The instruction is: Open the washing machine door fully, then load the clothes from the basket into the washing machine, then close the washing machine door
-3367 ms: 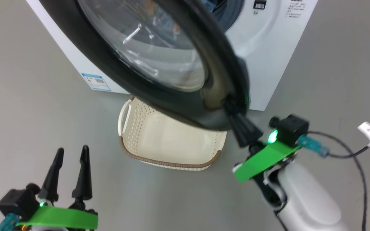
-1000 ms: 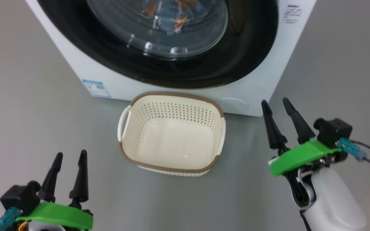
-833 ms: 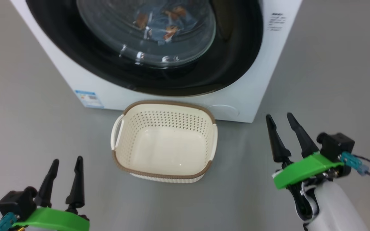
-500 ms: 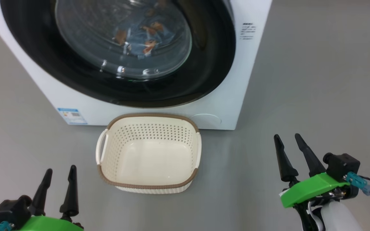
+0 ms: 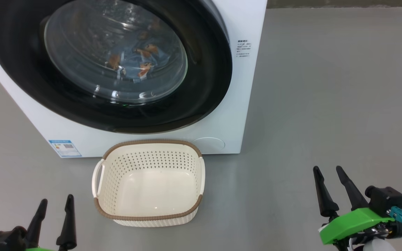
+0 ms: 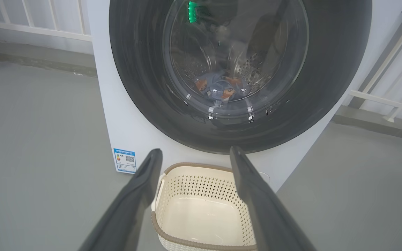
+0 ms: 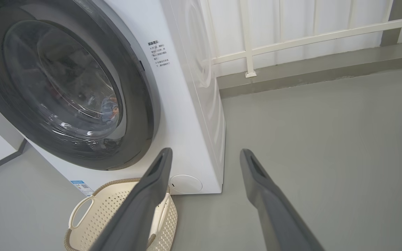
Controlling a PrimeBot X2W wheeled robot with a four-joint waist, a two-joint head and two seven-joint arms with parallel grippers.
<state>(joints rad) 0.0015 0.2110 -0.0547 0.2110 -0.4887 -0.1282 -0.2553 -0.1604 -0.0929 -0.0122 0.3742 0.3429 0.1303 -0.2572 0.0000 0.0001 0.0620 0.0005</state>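
Observation:
The washing machine [image 5: 243,104] stands at the upper left, and its black door [image 5: 208,90] lies shut flat against the front. Behind the glass window the light blue clothes [image 5: 136,62] with orange faces rest in the drum, also visible as clothes [image 6: 222,89] in the left wrist view. On the floor in front sits the cream basket [image 5: 148,181] with nothing in it. My left gripper [image 5: 56,204] is open at the lower left, short of the basket. At the lower right, my right gripper [image 5: 328,170] is open over bare floor, well back from the machine.
Grey floor [image 5: 326,87] stretches to the right of the machine. A white railing [image 7: 291,38] on a low grey kerb runs behind it. A blue label sticker [image 5: 65,148] marks the machine's lower left front. A round white cap [image 5: 208,143] sits at its lower right.
The door has gone from held ajar by my right gripper to shut. Over the last second the camera has moved, and both open grippers sit lower in view, the right one further from the machine.

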